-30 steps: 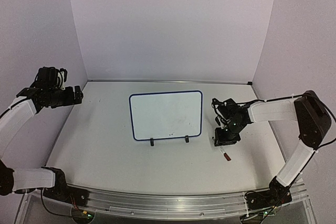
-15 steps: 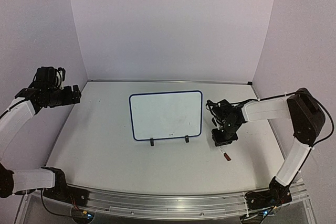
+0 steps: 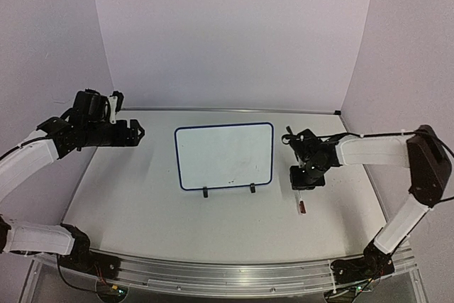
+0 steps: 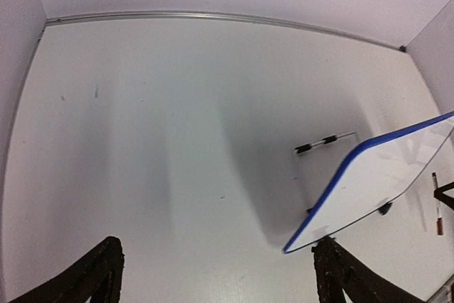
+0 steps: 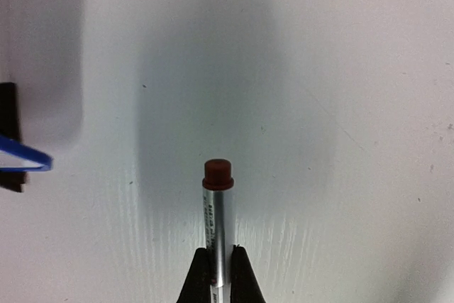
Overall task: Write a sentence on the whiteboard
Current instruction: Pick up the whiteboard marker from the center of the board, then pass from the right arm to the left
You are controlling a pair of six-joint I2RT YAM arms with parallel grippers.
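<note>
The whiteboard (image 3: 224, 155), glossy white in a dark blue frame, stands on two black feet mid-table; its face is blank apart from faint specks, and no sentence shows on it. My right gripper (image 3: 305, 184) is just right of the board, shut on a silver marker (image 3: 301, 201) whose red end points toward the near edge. The right wrist view has the marker (image 5: 218, 207) pinched between the fingers of that gripper (image 5: 220, 255), and the board's corner (image 5: 25, 155) at the left edge. My left gripper (image 3: 136, 133) hovers left of the board, open with nothing in it. In its view (image 4: 218, 255), the board (image 4: 383, 182) is at the right.
Purple walls close in the table (image 3: 142, 204) at the back and on both sides. A thin wire stand (image 4: 325, 142) props the board from behind. A metal rail (image 3: 227, 274) runs along the near edge by the arm bases.
My left arm has swung right, toward the board. My right gripper has closed on the marker and shifted slightly, and the marker now points more toward the near edge.
</note>
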